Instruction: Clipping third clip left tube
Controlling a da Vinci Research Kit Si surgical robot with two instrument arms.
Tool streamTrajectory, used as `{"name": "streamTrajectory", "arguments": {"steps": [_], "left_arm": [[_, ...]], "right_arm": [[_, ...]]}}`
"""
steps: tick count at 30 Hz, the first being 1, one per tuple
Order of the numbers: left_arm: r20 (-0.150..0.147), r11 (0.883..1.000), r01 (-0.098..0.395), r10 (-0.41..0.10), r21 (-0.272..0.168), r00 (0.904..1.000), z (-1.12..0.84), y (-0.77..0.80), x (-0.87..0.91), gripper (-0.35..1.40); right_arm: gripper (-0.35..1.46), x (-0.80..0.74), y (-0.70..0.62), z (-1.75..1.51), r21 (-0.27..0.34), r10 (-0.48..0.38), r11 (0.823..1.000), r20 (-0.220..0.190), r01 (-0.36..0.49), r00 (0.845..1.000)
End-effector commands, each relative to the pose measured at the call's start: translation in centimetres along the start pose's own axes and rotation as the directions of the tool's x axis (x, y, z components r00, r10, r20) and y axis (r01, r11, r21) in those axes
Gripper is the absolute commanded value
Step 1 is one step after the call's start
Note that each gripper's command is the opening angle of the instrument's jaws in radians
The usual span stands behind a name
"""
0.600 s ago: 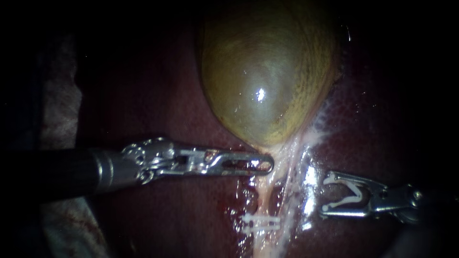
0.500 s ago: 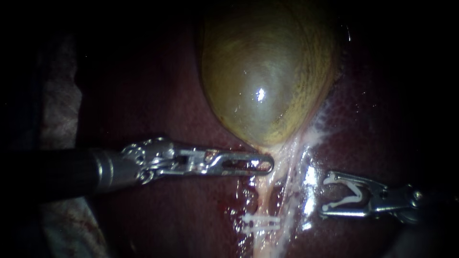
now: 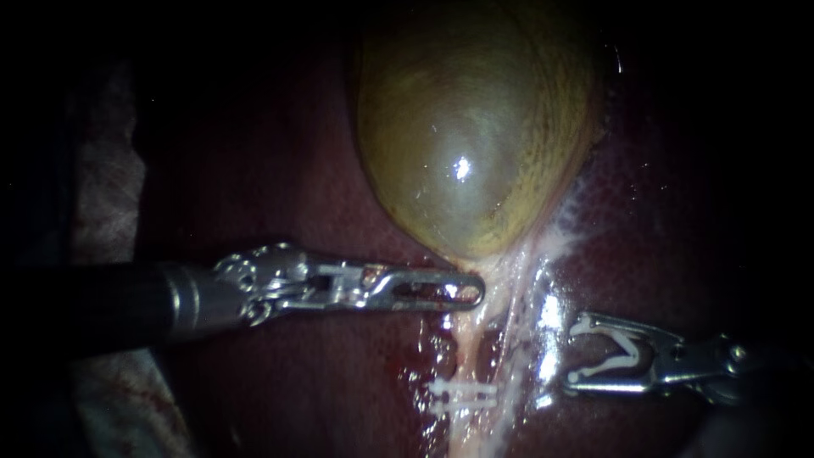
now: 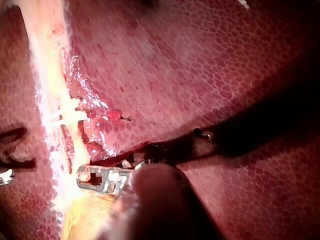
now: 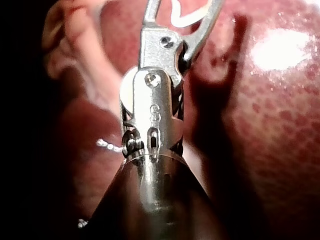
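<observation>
The yellow-green gallbladder tapers down to a pale tube running towards the lower edge. White clips lie across this tube, close together; the left wrist view shows them too. My left instrument comes in level from the left. Its jaws are shut on the tissue at the gallbladder's neck, above the clips. My right instrument sits right of the tube, apart from it. Its jaws stand wide and hold an open white clip, pointing at the tube. The right wrist view shows that clip in the jaws.
Dark red liver surrounds the gallbladder. A second pale, wet strand runs between the clipped tube and my right instrument. Pale cloth lies at the far left. Small blood spots sit beside the clips.
My right instrument with its clip has dropped slightly against the tissue. My left instrument and the clips on the tube have not moved.
</observation>
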State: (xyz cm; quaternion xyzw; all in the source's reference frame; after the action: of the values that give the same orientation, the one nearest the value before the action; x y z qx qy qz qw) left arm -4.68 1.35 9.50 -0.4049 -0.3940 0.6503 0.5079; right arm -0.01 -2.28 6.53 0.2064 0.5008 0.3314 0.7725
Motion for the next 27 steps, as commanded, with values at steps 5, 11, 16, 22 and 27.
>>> {"name": "streamTrajectory", "arguments": {"steps": [5, 11, 16, 22, 27], "left_arm": [[0.001, 1.0, 0.004, -0.004, -0.002, 1.0, -0.03, 0.08, -0.02, -0.35], [0.001, 1.0, 0.006, -0.006, -0.002, 1.0, -0.04, 0.16, -0.05, -0.35], [0.003, 1.0, 0.006, -0.006, -0.005, 1.0, -0.05, 0.2, -0.08, -0.35], [0.005, 1.0, 0.007, -0.007, -0.006, 1.0, -0.08, 0.26, -0.11, -0.35], [0.006, 1.0, 0.008, -0.008, -0.007, 0.9999, -0.12, 0.3, -0.13, -0.35]], "right_arm": [[0.59, 0.04, -0.1, 0.13, 0.017, 0.074, 0.997, 0.005, -0.074, 0.997], [0.59, 0.15, -0.19, 0.33, 0.042, 0.188, 0.981, -0.01, -0.187, 0.982], [0.59, 0.25, -0.25, 0.56, 0.056, 0.271, 0.962, -0.044, -0.268, 0.962], [0.6, 0.31, -0.23, 0.79, 0.062, 0.32, 0.947, -0.08, -0.316, 0.944], [0.6, 0.28, -0.18, 0.91, 0.054, 0.323, 0.946, -0.07, -0.32, 0.944]]}}
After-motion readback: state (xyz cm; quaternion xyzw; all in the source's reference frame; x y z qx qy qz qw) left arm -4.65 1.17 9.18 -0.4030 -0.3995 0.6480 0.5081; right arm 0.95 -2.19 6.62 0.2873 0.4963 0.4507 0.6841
